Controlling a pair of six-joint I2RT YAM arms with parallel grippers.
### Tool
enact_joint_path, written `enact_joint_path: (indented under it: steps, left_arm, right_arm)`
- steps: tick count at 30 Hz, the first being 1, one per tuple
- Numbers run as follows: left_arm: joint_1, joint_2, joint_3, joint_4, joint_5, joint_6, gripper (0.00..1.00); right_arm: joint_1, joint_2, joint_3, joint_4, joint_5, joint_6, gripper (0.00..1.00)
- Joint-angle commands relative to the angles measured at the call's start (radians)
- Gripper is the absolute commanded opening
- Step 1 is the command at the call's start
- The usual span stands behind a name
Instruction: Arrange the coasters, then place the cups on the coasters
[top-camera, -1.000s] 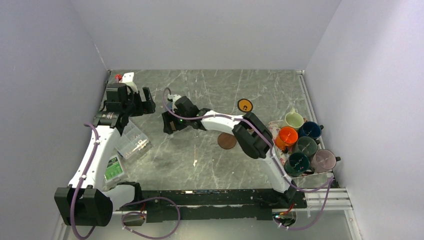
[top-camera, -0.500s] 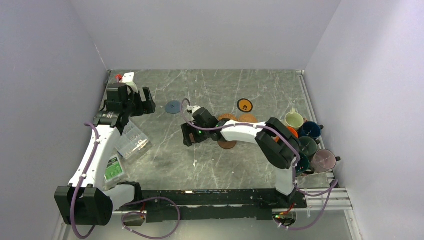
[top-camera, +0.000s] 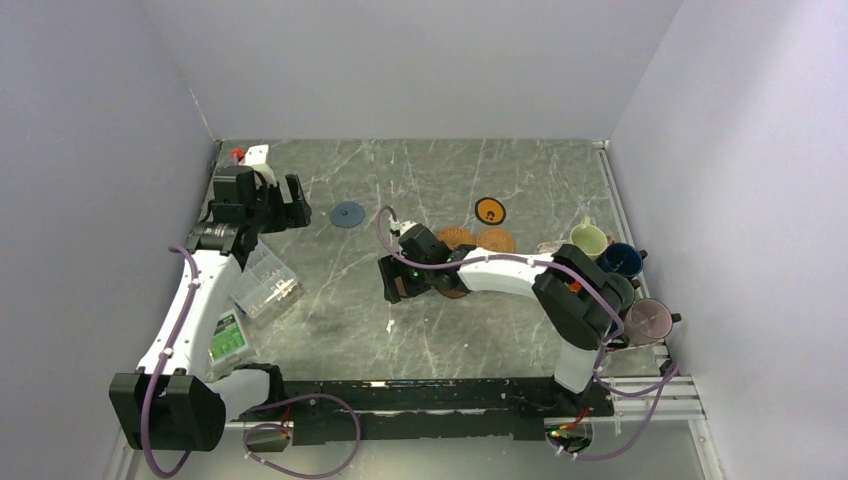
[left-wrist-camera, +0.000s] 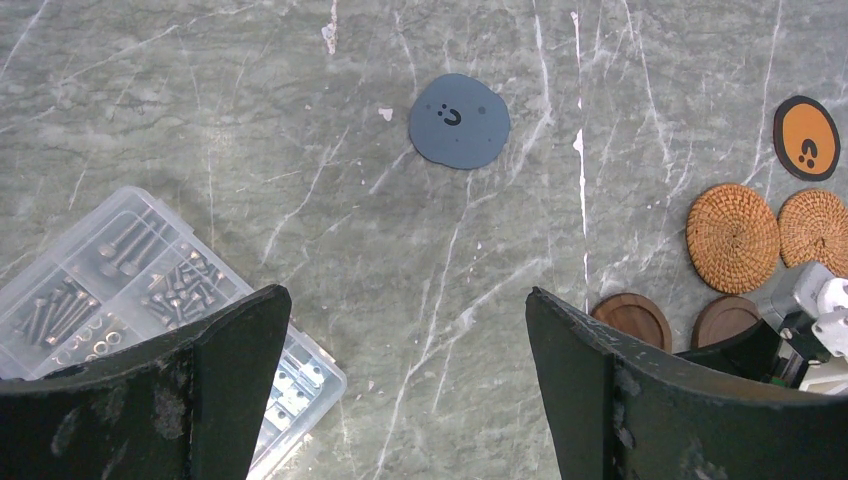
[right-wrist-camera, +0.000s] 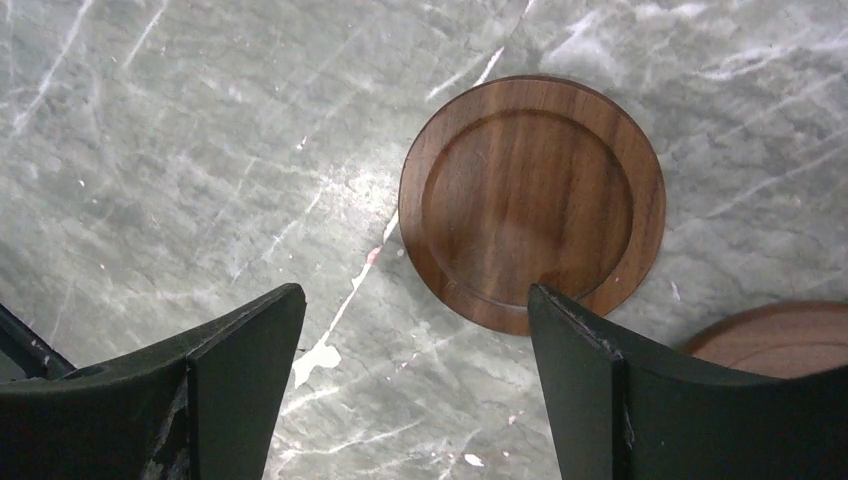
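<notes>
My right gripper (top-camera: 392, 284) (right-wrist-camera: 415, 370) hangs open and empty at mid-table, just short of a dark brown coaster (right-wrist-camera: 532, 203). A second dark brown coaster (right-wrist-camera: 780, 340) lies close on its right. Two tan woven coasters (top-camera: 455, 238) (top-camera: 495, 240) and the black, orange-centred coaster (top-camera: 490, 211) lie beyond them. The blue-grey coaster (top-camera: 347, 215) (left-wrist-camera: 459, 120) lies alone further left. My left gripper (top-camera: 296, 203) (left-wrist-camera: 410, 380) is open and empty, high at the far left. The cream cup (top-camera: 588, 240), dark blue cup (top-camera: 622, 260) and mauve cup (top-camera: 650, 320) stand at the right; my right arm hides the others.
A clear plastic box of screws (top-camera: 262, 285) (left-wrist-camera: 150, 290) lies under my left arm, with a green-labelled packet (top-camera: 228, 335) nearer the front. Walls close the table on three sides. The cups crowd the right edge by a metal rail (top-camera: 615, 215).
My right arm has drawn back from the far left toward the dark brown coasters, uncovering the blue-grey and woven coasters. Its gripper stayed open. The left arm has not moved.
</notes>
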Motion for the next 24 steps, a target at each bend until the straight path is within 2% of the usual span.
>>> enact_joint_path:
  steps: [1, 12, 24]
  left_arm:
    - [-0.004, -0.011, -0.001, 0.017, -0.013, -0.016, 0.94]
    - [-0.004, -0.011, -0.003, 0.020, -0.012, -0.016, 0.94]
    - [-0.005, -0.015, -0.004, 0.020, -0.014, -0.015, 0.94]
  right_arm:
    - [0.003, -0.034, -0.027, -0.111, 0.027, 0.002, 0.87]
    - [0.004, -0.082, -0.039, -0.153, 0.064, 0.001, 0.87]
    - [0.005, -0.091, -0.038, -0.114, 0.045, 0.007, 0.87]
